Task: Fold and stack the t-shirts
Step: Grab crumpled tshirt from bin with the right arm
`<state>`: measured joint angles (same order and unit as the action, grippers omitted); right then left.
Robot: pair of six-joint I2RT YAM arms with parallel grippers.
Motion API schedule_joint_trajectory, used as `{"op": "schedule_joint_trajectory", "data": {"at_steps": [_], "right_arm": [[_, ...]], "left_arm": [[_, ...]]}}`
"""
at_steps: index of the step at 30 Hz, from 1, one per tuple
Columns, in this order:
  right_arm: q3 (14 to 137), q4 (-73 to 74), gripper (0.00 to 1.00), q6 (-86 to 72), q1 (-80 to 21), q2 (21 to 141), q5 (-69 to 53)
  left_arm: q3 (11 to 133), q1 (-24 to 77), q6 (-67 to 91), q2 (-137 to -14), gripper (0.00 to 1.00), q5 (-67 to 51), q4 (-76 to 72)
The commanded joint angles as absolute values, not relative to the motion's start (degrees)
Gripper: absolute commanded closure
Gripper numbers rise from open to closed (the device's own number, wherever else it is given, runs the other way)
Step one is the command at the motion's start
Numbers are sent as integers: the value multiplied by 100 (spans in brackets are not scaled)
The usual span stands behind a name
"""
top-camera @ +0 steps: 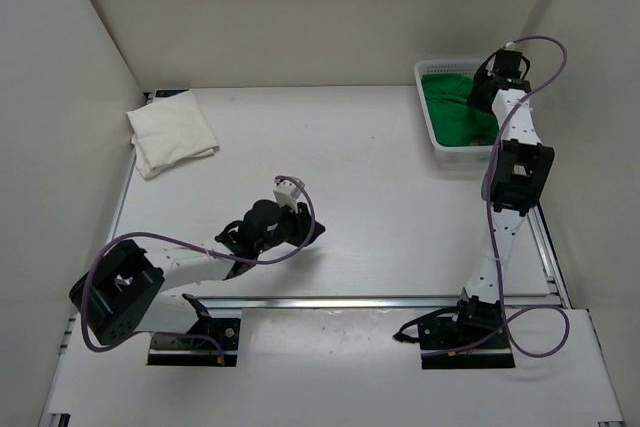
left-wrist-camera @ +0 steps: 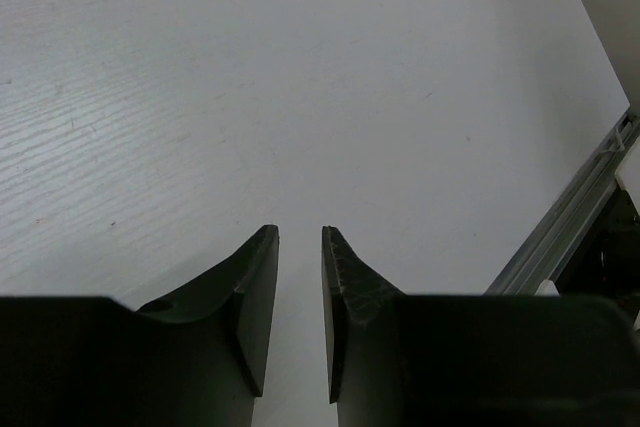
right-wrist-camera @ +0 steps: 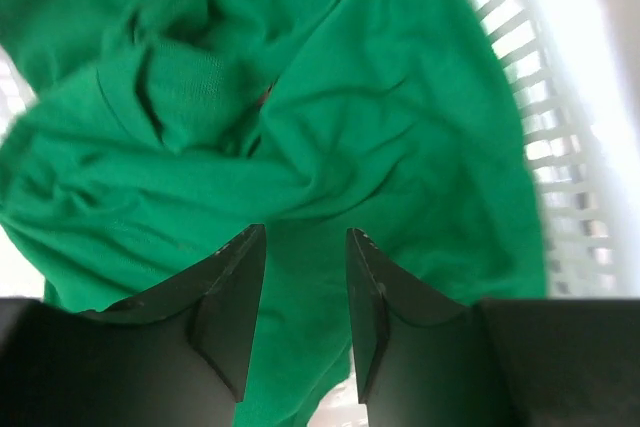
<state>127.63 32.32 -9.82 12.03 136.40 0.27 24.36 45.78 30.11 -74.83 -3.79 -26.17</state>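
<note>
Top external view: a folded white t-shirt [top-camera: 172, 132] lies at the far left corner of the worktop [top-camera: 350, 147], likely the base of the stack, set well apart from the middle, where a shirt could be spread for folding. A crumpled green t-shirt [top-camera: 455, 117] fills the white mesh basket [top-camera: 437, 154] at the far right, waiting to be taken out.

The right gripper [right-wrist-camera: 305, 232] hangs just over that green cloth, its jaws partly apart with nothing between them, placed, I judge, to pinch a fold. The left gripper [left-wrist-camera: 300, 232] hovers low over bare worktop near the middle, jaws a narrow gap apart and empty, probably parked out of the way.

Count: two arms, one basket, and two shirts plainly seen. A speck of red [right-wrist-camera: 265, 97] shows in a green fold; I cannot tell whether it is a third shirt.
</note>
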Motion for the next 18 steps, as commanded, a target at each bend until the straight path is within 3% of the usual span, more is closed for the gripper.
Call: {"op": "schedule_joint_trajectory", "data": {"at_steps": [1,6,7,9,18], "right_arm": [[13035,3481,64,-940,1230,13702,-394],[12929,3428,66,-1054,1318,13729,-851],[12877,3402,73,-1081,1310,13720,-879],[12894,3401,98,-1177,1371,13685,-931],[12902,3419,100,-1274,1064,12237,-625]], "left_arm": [[2426,4474,3111,-7497,65,-589,-2857],[2373,4430,3094,-7515,66,-615,-2918],[2373,4421,3120,-7515,65,-572,-2927],[2356,4430,3120,-7497,65,-580,-2944],[2417,4342,3173,-7524,65,-598,-2821]]}}
